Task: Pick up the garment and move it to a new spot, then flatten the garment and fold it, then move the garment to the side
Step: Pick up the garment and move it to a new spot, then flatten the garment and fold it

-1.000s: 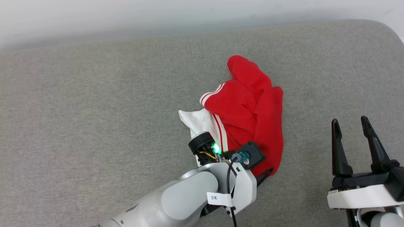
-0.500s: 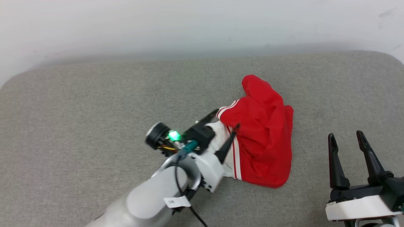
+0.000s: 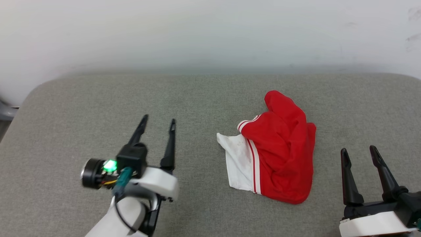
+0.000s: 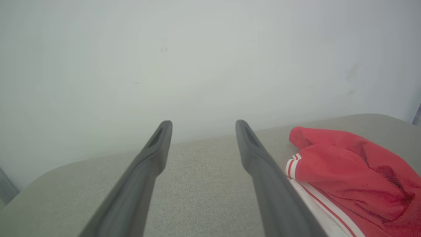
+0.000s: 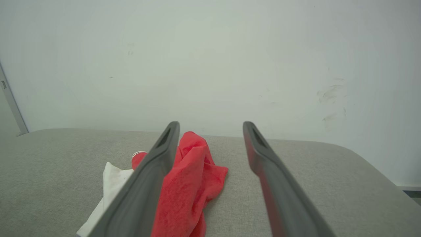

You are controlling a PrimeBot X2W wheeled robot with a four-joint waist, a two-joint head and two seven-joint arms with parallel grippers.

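Garment (image 3: 279,154) lies bunched on the grey pad (image 3: 98,108), its long axis running away from the robot. Right gripper (image 3: 358,149), jaws open and empty, sits near its right edge and looks the nearer. Left gripper (image 3: 158,119), also open and empty, stands farther off to its left.

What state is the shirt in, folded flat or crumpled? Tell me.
Crumpled: the shirt lies bunched in a heap on the grey cushion, one white sleeve sticking out, print hidden.

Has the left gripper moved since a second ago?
Yes. The open left gripper has pulled away leftward from the crumpled red-and-white jersey T-shirt and now stands apart from it over the grey fabric cushion.
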